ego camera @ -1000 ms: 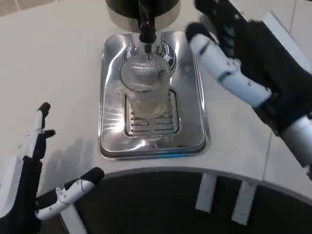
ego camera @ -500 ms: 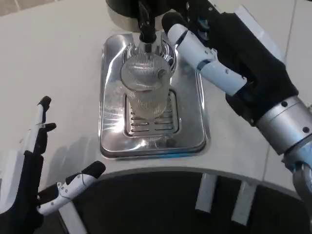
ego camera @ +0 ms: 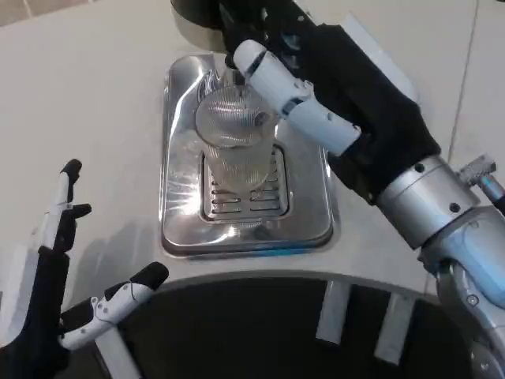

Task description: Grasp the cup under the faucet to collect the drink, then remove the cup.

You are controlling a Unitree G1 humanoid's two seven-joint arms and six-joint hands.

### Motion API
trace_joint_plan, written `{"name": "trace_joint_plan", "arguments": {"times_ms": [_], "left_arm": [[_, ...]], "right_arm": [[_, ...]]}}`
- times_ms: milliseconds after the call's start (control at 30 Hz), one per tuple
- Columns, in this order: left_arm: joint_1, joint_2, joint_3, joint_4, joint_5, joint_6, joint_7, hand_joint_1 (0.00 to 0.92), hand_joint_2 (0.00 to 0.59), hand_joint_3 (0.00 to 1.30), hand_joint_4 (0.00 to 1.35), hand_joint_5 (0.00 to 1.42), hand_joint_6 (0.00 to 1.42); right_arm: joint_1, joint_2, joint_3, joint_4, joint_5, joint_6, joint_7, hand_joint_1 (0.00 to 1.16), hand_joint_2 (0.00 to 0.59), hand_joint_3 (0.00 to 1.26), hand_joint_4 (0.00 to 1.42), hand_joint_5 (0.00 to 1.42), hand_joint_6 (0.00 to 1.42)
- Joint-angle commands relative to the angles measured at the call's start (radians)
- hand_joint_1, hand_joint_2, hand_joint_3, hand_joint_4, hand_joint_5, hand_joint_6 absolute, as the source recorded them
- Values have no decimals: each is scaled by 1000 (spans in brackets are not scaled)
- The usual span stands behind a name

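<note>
Head view: the ribbed clear cup [ego camera: 235, 138] stands upright on the slotted grate of the steel drip tray [ego camera: 181, 229], at about twelve o'clock from the robot, directly beneath the black faucet [ego camera: 237, 55] of the dispenser [ego camera: 197, 14]. Whether any drink is in it cannot be told through the ribbing.

The right hand [ego camera: 331, 95] reaches in from four o'clock, its white fingers [ego camera: 276, 79] overlapping the cup's one-o'clock rim in the picture and pointing toward the faucet. The fingers look extended, not wrapped round the glass; whether any touch the rim cannot be told, and nothing is held. The left hand [ego camera: 55, 292] hovers at eight o'clock over the desk [ego camera: 87, 103] edge, well apart from the tray, fingers spread and released.

The risks lie in the closing. The fingers sit high, so a grip made too high could tip the tall cup off the grate or knock it sideways out from under the spout. The faucet is just beside the fingertips, and a slightly deep reach would bump it. Ribbed glass may also slip if squeezed only at its top.
</note>
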Motion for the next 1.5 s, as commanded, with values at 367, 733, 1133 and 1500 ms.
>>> {"name": "trace_joint_plan", "arguments": {"times_ms": [367,733,1133,1500], "left_arm": [[0,0,8,28,-13,-4,-4,164,71,0,0,231,256],[-4,-5,19,38,-24,-26,6,162,72,42,0,253,269],[-12,-9,19,50,-25,-39,7,144,71,86,0,281,294],[-24,-13,14,66,-15,-33,11,132,69,78,0,281,293]], "right_arm": [[-17,-31,32,35,29,14,12,304,522,0,0,0,0],[-35,-162,109,-64,-57,71,45,144,494,0,0,0,0],[-98,-348,238,-162,-274,216,125,0,469,21,0,0,0],[-105,-372,261,-122,-323,169,190,0,491,24,0,0,0]]}}
